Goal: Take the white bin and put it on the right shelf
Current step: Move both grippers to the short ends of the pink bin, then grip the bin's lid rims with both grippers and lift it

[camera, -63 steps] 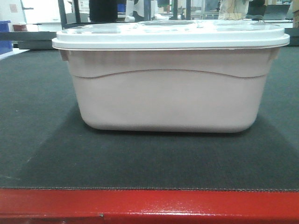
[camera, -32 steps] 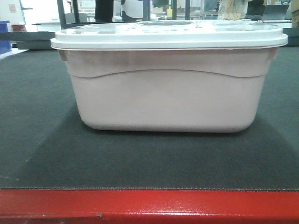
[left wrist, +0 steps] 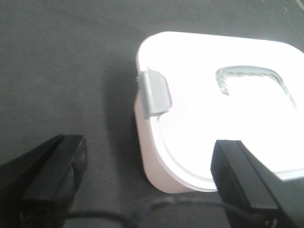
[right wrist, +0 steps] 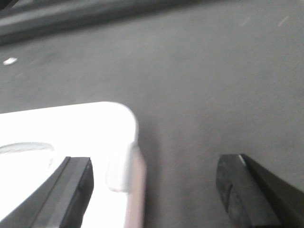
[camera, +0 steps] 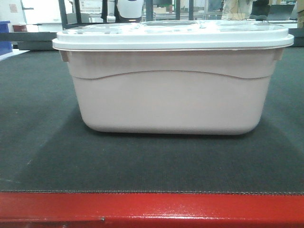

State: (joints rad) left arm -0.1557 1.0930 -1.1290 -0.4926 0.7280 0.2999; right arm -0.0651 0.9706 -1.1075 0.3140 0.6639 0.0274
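Observation:
The white bin (camera: 171, 97) is a pale pinkish tub with a flat white lid. It stands on the dark table top, filling the front view. My left gripper (left wrist: 150, 178) is open above the bin's left end, its jaws straddling the near corner of the lid (left wrist: 223, 114) below a grey latch (left wrist: 156, 93). My right gripper (right wrist: 153, 187) is open above the bin's right end (right wrist: 66, 137), its jaws either side of the lid's edge and latch (right wrist: 124, 168). Neither gripper touches the bin. The right shelf is out of view.
The bin rests on a dark mat (camera: 42, 142) on a table with a red front edge (camera: 152, 209). Dark frames, a blue crate (camera: 4, 35) and people stand far behind. A black cable (left wrist: 109, 216) crosses below the left gripper.
The bin has not moved. A figure in the background behind the bin has shifted to the right.

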